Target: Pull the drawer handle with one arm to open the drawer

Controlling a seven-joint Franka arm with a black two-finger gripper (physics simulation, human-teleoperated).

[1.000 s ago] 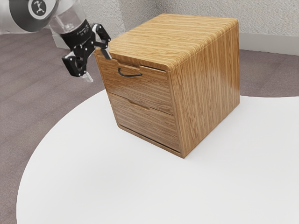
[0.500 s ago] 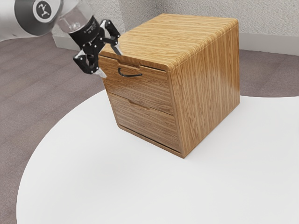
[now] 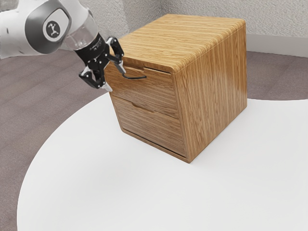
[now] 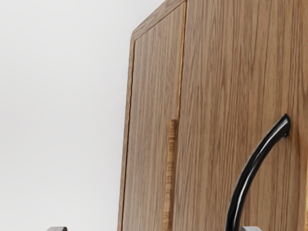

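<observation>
The gripper (image 3: pixel 116 80) is spread wide and holds nothing, poised right against the front of the top drawer (image 3: pixel 147 90) of the wooden cabinet (image 3: pixel 211 72). The black drawer handle (image 3: pixel 134 76) lies just ahead of the fingertips, its near end close by the upper finger, though I cannot tell whether they touch. The drawer sits flush in the cabinet, with the lower drawer (image 3: pixel 150 124) and the white table (image 3: pixel 144 192) below the gripper.
</observation>
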